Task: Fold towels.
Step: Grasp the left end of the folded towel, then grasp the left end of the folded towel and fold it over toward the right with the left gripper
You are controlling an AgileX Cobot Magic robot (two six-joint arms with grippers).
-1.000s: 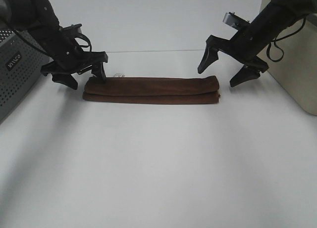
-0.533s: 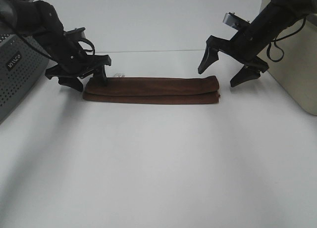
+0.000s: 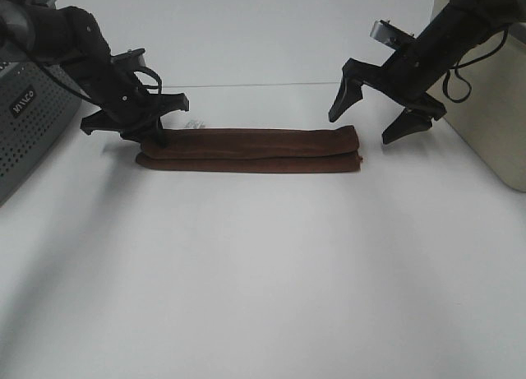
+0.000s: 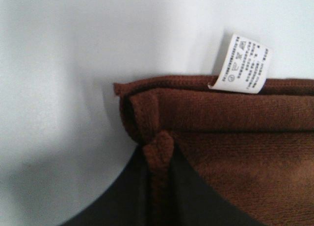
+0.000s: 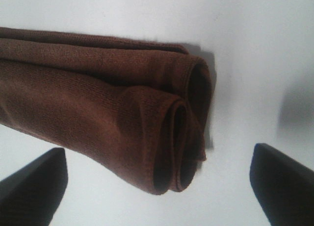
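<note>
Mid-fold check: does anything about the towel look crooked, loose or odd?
Nothing serious. The dark brown terry-cloth towel lies in a straight folded strip; its small white tag pokes out at the left end, and the right-end layers gape in loose loops.

On table (image 3: 263, 272), towel (image 3: 251, 149) runs from left tool (image 3: 152, 136) toward right tool (image 3: 360, 126).

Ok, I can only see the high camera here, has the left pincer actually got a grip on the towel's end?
Observer: Yes. The left wrist view shows the left pincer shut on a ridge of hem at the corner of the towel.
Operator: And the right one?
Observer: The right pincer is open, its fingers spread wide on either side of the other end, with no contact showing.
Operator: How does that end look?
Observer: Two rolled folds lying against each other, both open at the end.
</note>
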